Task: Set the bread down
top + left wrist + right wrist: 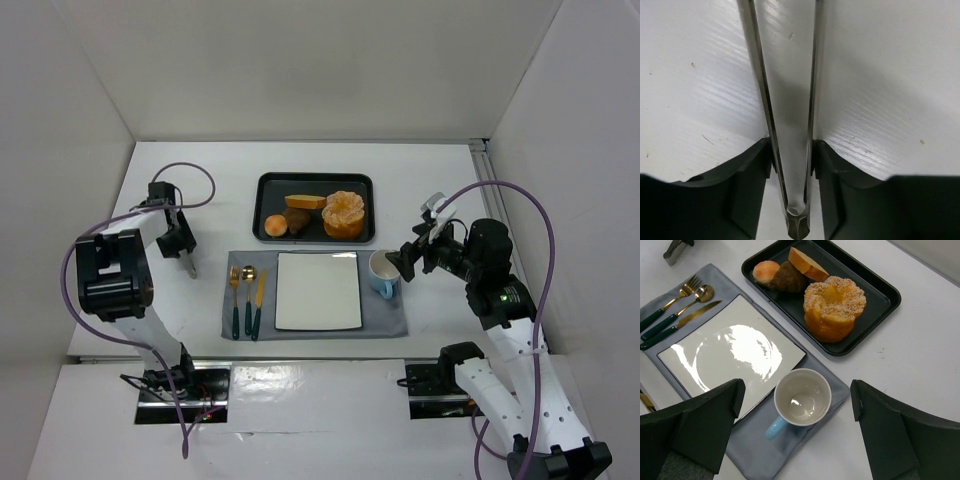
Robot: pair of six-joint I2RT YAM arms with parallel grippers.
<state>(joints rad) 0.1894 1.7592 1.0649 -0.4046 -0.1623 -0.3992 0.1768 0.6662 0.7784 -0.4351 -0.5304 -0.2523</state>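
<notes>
The bread (343,213) is a round golden bun with a lumpy pale top. It sits at the right end of the black tray (268,185) and also shows in the right wrist view (834,307). My right gripper (410,256) is open and empty, hovering over the blue cup (802,397), with the jaws wide apart (797,390). The bread lies beyond it, up and to the right in that view. My left gripper (186,252) is far left of the tray, shut on metal tongs (758,75) that point down at the white table (790,145).
The tray (880,285) also holds a tan bread slice (807,264), a dark pastry (787,279) and a small orange ball (765,271). A white square plate (318,290) lies on a grey placemat (385,322), with the cup (383,272) to its right and gold cutlery (246,295) to its left.
</notes>
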